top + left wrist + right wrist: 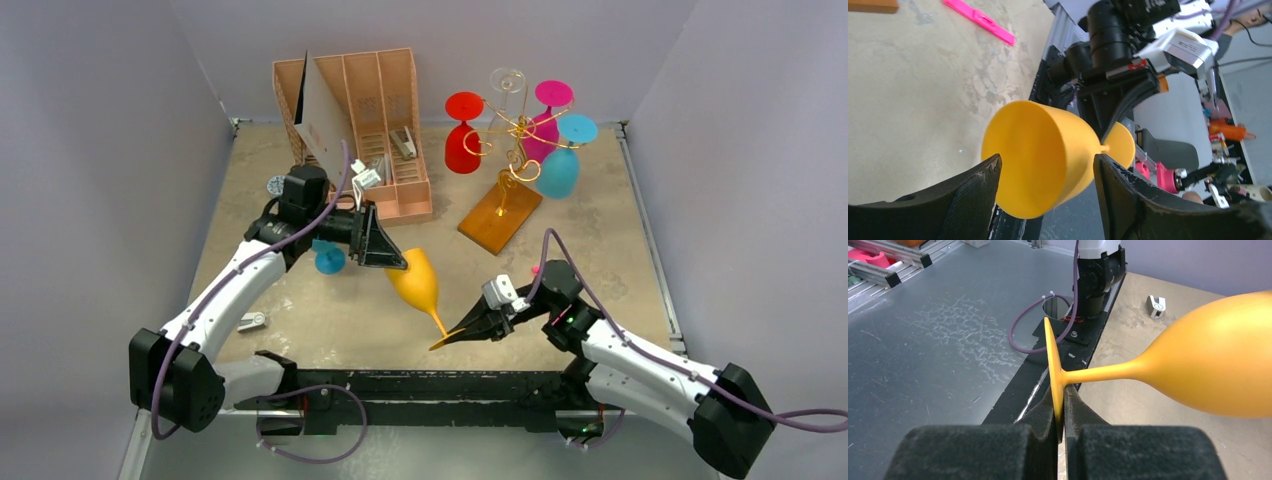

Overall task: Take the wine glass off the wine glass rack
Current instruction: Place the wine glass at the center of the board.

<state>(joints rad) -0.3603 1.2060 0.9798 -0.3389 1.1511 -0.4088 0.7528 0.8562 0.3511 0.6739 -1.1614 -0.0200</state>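
The right claw [1063, 415] is pressed together on the foot of the yellow wine glass [418, 283], pinching the thin disc edge-on between its two black pads, with the stem running off sideways from the fingers to the bowl. The glass lies on its side in the air, foot at this claw and bowl away from it, clear of the table [600, 260]. The left claw [398, 262] meets it from the other end. Its jaws are spread wide, one finger [973, 195] on each side of the bowl and the open rim towards its palm. The pads sit right against the bowl's sides, but whether they press it or only flank it cannot be told. The right arm stretches low from its base, forearm nearly level, wrist turned so that the claw points across at the left claw. The left arm rises from its base, bends at the elbow and reaches inward, its wrist angled down towards the bowl. The wine glass rack [500, 212] stands well beyond both claws, far behind the right one, with a red [463, 135], a pink [545, 125], a blue [562, 165] and a clear glass [507, 85] on its gold wire arms. The yellow glass is well apart from it.
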